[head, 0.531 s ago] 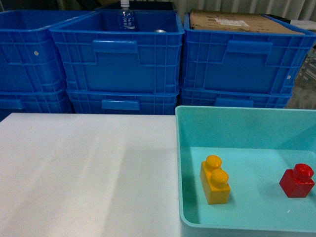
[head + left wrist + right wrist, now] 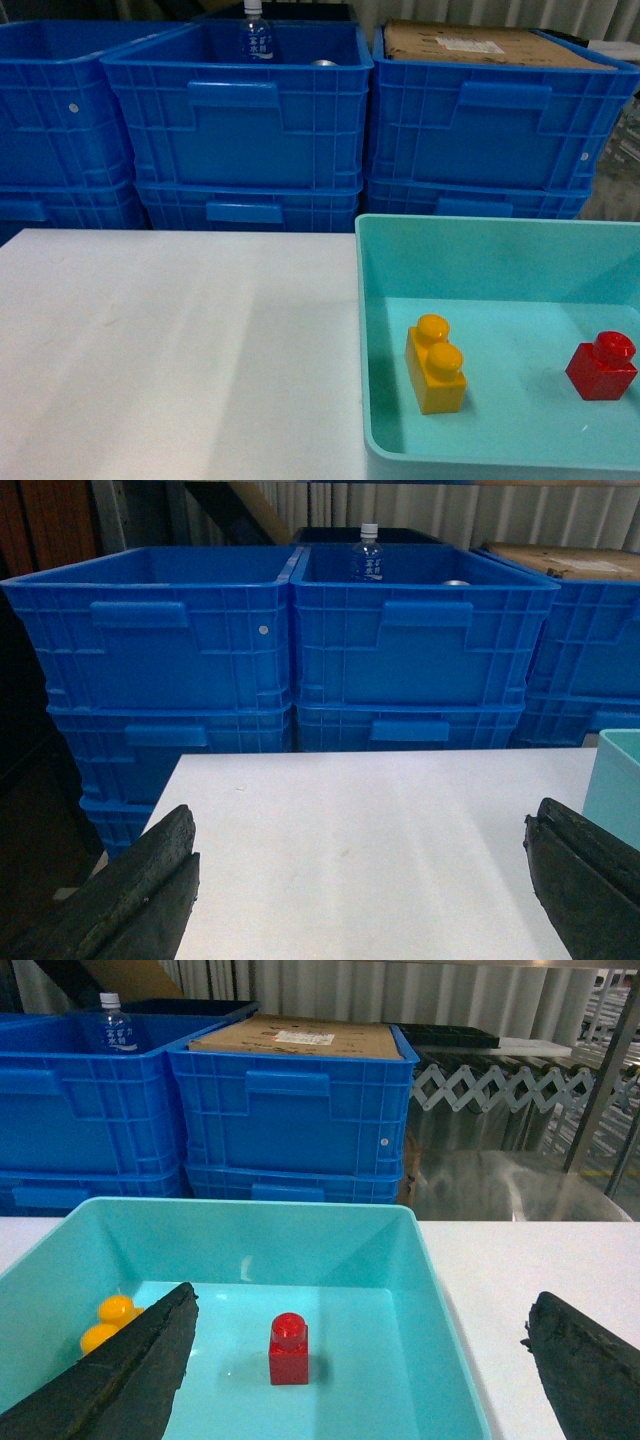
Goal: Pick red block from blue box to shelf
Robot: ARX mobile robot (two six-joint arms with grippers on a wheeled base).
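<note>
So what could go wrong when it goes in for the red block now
The red block sits alone on the floor of the blue box, and the right gripper is open wide facing it. A slightly off descent could tip or push the small block instead of catching it. The yellow brick lies ahead of and below the gripper's left finger, so that finger might knock it.

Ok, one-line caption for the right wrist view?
Open right tool facing pale turquoise plastic tub holding small red brick.
</note>
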